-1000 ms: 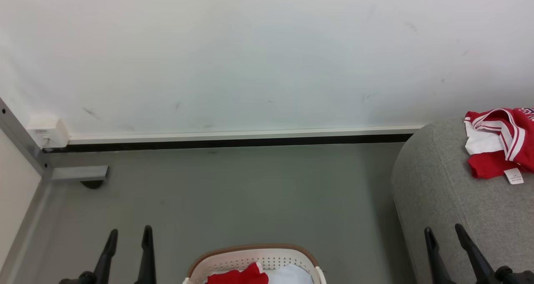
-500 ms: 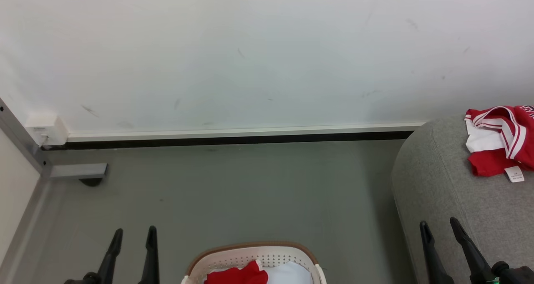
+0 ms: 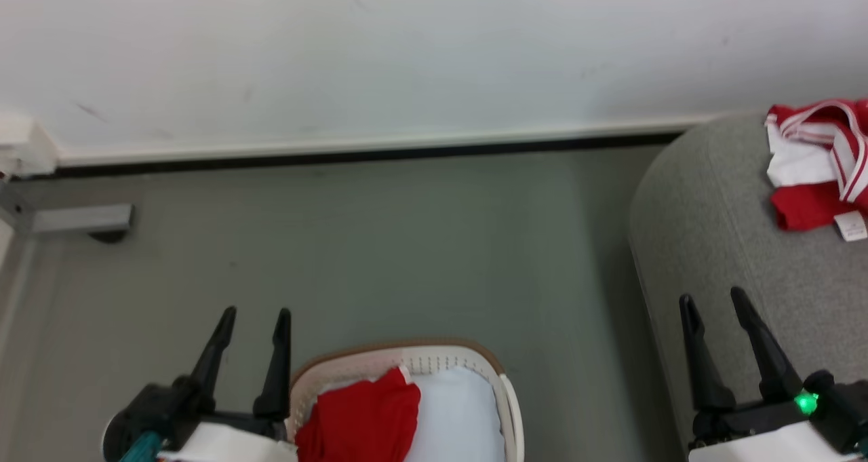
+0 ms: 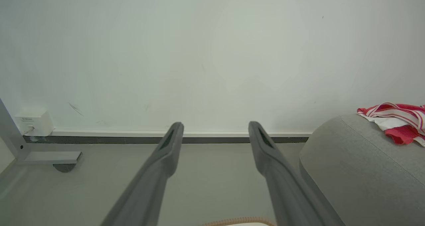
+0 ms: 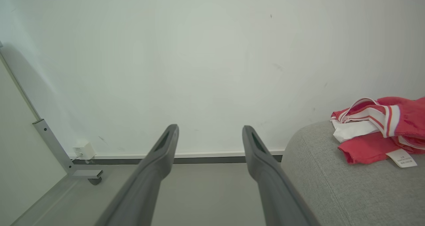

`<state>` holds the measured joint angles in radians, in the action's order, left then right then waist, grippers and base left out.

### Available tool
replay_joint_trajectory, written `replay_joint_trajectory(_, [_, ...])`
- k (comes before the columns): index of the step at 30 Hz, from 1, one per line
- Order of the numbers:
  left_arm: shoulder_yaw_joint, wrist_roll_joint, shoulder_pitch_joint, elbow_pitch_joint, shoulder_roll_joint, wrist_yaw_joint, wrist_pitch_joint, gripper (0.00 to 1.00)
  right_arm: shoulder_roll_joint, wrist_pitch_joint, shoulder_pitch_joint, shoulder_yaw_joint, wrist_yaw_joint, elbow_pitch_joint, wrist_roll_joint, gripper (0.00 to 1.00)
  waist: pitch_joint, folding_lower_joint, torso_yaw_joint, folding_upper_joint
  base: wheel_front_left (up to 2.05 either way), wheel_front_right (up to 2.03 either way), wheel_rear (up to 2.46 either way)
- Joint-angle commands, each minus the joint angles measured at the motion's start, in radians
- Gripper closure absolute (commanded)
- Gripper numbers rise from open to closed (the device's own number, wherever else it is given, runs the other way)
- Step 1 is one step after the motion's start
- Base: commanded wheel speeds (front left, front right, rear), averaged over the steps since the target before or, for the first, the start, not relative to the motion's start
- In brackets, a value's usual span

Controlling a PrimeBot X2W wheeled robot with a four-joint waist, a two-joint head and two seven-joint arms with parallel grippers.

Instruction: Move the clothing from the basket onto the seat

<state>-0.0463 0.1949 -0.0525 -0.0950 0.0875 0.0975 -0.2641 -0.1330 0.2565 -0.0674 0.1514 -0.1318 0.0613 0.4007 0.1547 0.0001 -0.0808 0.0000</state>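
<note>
The cream basket (image 3: 507, 401) with a brown rim stands on the floor at the bottom centre of the head view. A red piece of clothing (image 3: 363, 418) lies in its left half on a pale white-blue lining cloth (image 3: 456, 414). Another red-and-white garment (image 3: 817, 167) lies on the grey seat (image 3: 719, 224) at the right, and shows again as clothing (image 4: 396, 121) and clothing (image 5: 378, 129) in the wrist views. My left gripper (image 3: 253, 311) hangs open just left of the basket. My right gripper (image 3: 712, 298) is open in front of the seat's edge. Both are empty.
A white wall with a dark baseboard (image 3: 352, 155) runs across the back. A grey metal frame foot (image 3: 81, 219) and a white wall box (image 3: 24, 148) sit at the far left. Grey floor (image 3: 407, 245) lies between the basket, wall and seat.
The head camera has tipped down, so the basket and both grippers show more fully and the wall has slid up. Both grippers stay open and empty.
</note>
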Motion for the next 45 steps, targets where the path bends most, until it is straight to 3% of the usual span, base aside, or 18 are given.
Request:
replay_joint_trajectory(1, [-0.008,-0.013,-0.030,-0.021,0.018,0.005,0.000,0.00,-0.002,0.004,-0.022,-0.003,0.002,-0.006,0.006,0.00,0.089,-0.0001,-0.029,0.0000,0.00,0.00,0.00])
replay_joint_trajectory(8, [-0.075,-0.043,-0.181,-0.174,0.080,0.023,0.009,0.00,0.011,0.008,-0.112,-0.010,0.002,-0.026,0.001,0.00,0.234,-0.0001,-0.075,0.0000,0.00,0.00,0.00])
replay_joint_trajectory(15, [-0.185,-0.040,-0.325,-0.369,0.149,0.033,0.086,0.00,0.036,0.009,-0.176,-0.029,0.002,-0.053,0.000,0.00,0.350,-0.0001,-0.119,0.0000,0.00,0.00,0.00])
replay_joint_trajectory(28, [-0.533,-0.011,-0.547,-0.682,0.282,0.032,0.192,0.00,0.077,0.009,-0.260,-0.040,0.002,-0.082,0.017,0.00,0.535,-0.0001,-0.211,0.0000,0.00,0.00,0.00])
replay_joint_trajectory(45, [-0.812,0.006,-0.722,-0.911,0.360,0.032,0.309,0.00,0.084,0.009,-0.305,-0.018,0.002,-0.118,0.143,0.00,0.721,-0.0001,-0.316,0.0000,0.00,0.00,0.00])
